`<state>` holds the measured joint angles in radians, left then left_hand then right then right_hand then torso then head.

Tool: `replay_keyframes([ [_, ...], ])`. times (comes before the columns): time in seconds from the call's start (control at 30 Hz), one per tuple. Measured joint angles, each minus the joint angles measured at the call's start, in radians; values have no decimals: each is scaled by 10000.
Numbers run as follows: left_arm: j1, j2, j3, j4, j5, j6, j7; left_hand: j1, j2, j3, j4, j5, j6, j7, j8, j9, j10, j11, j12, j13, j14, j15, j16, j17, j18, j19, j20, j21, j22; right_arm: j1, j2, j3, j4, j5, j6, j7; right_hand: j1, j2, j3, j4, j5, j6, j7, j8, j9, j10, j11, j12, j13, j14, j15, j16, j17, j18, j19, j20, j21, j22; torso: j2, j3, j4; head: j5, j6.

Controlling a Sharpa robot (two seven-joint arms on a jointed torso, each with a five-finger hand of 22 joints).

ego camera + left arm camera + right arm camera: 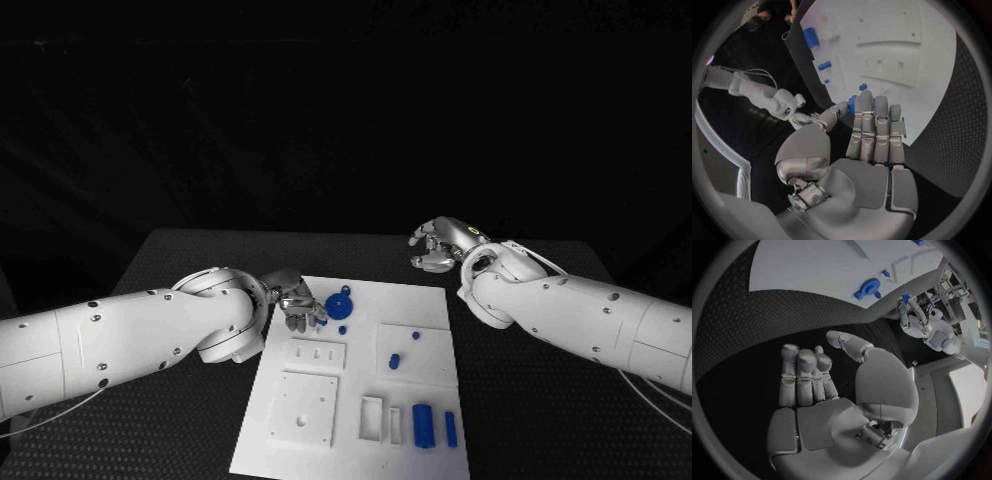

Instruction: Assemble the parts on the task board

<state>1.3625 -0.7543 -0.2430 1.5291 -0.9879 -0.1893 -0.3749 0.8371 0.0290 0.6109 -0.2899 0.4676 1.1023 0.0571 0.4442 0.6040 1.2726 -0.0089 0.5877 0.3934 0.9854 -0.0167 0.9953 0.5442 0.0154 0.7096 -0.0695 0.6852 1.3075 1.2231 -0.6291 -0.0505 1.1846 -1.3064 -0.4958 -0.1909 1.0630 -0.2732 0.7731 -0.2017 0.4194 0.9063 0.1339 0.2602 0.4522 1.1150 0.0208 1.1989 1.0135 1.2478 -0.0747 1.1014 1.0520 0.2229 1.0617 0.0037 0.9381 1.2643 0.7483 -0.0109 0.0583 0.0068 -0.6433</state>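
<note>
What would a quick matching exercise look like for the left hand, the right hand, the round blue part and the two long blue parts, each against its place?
1 left hand
2 right hand
3 round blue part
4 long blue parts

a near edge of the task board
b over bare table, off the board
c at the board's far left corner
d far end of the board, beside the left hand

Pairs: 1c, 2b, 3d, 4a

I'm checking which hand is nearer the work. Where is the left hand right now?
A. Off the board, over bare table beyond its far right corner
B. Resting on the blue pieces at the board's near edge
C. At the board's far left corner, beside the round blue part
C: in the head view the left hand sits at the far left corner of the task board, right beside the round blue part.
</note>
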Motion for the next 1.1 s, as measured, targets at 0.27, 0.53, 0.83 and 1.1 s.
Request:
replay_keyframes([
  [0.27, -37, -7, 13, 120, -1015, 94, -454, 39, -39, 25, 25, 3, 37, 35, -35, 95, 38, 32, 0, -5, 64, -64, 39, -10, 0, 0, 0, 61, -1, 1, -31, -1, -75, 1102, -134, 547, -89, 89, -322, -80, -128, -14, 14, 31, 0, -24, 23, -45, -157, -85, -21, -144, -154, 99, -138, 138, -119, -25, -54, -7, 13, 37, -142],
  [0.53, -361, 64, 5, 67, -1462, 87, -676, 39, -39, 25, 25, 157, 66, 29, -37, 135, 71, 33, 0, -12, 136, -65, 39, -19, 0, -1, 0, 115, -1, 0, -30, -1, -38, 1384, -210, 749, -89, 89, -376, -80, 260, -21, 21, 30, -17, -25, 23, -44, -238, -87, -19, -191, -205, 105, -200, 201, -204, -36, -48, -7, 24, 105, -234],
  [0.83, -630, 142, 10, -26, -1709, 86, -759, 39, -39, 23, 23, 160, 82, 32, -62, 158, 107, 34, 0, -21, 137, -65, 39, -28, 0, -1, 0, 115, 6, 0, -42, -1, -41, 1488, -241, 830, -88, 89, -403, -108, 447, -24, 24, 30, -33, -25, 23, -44, -283, -119, 14, -191, -220, 172, -208, 211, -218, -35, -32, -12, -1, 127, -368],
  [1.1, -825, 198, 8, -66, -1792, 92, -775, 39, -39, 17, 17, 213, 107, 37, -88, 168, 127, 48, 0, -30, 136, -65, 39, -38, 0, -1, 0, 115, 5, 0, -43, -1, -44, 1517, -242, 843, -88, 89, -403, -108, 543, -25, 25, 67, -37, -25, 23, -43, -312, -158, -16, -192, -233, 183, -208, 212, -246, -33, -31, -17, 6, 99, -455],
])
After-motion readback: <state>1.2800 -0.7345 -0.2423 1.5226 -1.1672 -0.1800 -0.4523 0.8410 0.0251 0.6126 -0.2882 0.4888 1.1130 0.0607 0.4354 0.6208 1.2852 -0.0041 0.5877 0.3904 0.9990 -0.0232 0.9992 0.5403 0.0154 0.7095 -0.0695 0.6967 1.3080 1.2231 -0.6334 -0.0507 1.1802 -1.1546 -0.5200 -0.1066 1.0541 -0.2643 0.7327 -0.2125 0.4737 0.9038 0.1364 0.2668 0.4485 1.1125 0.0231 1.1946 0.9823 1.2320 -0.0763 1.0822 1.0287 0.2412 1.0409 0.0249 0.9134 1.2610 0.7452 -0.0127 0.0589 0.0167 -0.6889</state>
